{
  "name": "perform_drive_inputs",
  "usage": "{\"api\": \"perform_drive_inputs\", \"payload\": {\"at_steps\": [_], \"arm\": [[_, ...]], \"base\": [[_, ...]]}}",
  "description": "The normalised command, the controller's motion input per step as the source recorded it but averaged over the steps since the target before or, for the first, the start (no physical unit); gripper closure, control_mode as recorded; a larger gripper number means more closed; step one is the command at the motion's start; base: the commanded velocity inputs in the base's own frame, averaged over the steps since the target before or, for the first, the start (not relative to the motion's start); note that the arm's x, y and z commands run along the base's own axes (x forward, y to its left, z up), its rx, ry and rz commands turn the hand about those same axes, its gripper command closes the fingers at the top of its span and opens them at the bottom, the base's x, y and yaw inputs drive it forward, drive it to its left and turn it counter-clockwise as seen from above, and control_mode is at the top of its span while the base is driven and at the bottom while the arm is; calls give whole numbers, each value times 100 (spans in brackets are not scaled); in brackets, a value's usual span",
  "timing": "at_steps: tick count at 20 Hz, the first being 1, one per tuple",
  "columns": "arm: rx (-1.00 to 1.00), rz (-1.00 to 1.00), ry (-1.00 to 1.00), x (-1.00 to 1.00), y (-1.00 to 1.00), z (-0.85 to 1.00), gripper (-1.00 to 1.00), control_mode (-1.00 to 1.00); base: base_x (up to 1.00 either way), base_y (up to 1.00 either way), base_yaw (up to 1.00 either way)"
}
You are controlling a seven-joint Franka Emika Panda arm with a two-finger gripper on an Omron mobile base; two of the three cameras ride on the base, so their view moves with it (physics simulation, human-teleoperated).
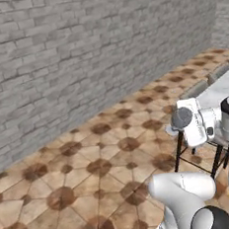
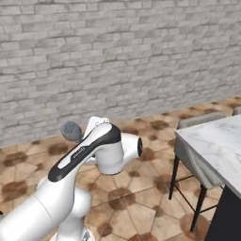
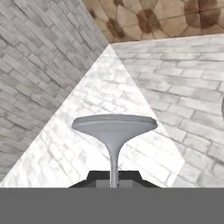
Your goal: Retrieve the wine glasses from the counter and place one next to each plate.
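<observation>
My gripper (image 3: 114,178) is shut on the thin stem of a clear grey wine glass (image 3: 113,127). In the hand view its round foot spreads wide just beyond the fingertips. The same wine glass (image 1: 182,117) shows as a grey rounded shape at the tip of the white hand in the left base view, carried in the air above the tiled floor. From the right base view the wine glass (image 2: 71,131) sticks out to the left of the bent arm. The plates are out of view.
A grey brick wall (image 2: 117,56) runs across the back. A marble-topped island (image 2: 216,141) stands at the right with a grey stool (image 2: 197,169) on black legs beside it; that stool (image 1: 199,150) sits right behind the hand. Brown patterned floor tiles (image 1: 92,168) lie open to the left.
</observation>
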Motion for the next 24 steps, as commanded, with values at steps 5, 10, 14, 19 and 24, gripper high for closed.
{"api": "perform_drive_inputs", "payload": {"at_steps": [5,10,14,19,24], "arm": [[0,0,0,0,0,0,100,100],[0,0,0,0,0,0,100,100],[0,0,0,0,0,0,100,100],[0,0,0,0,0,0,100,100],[0,0,0,0,0,0,100,100]], "base": [[100,99,-25],[100,83,-35],[100,69,-51],[85,51,-68],[74,52,-77]]}}
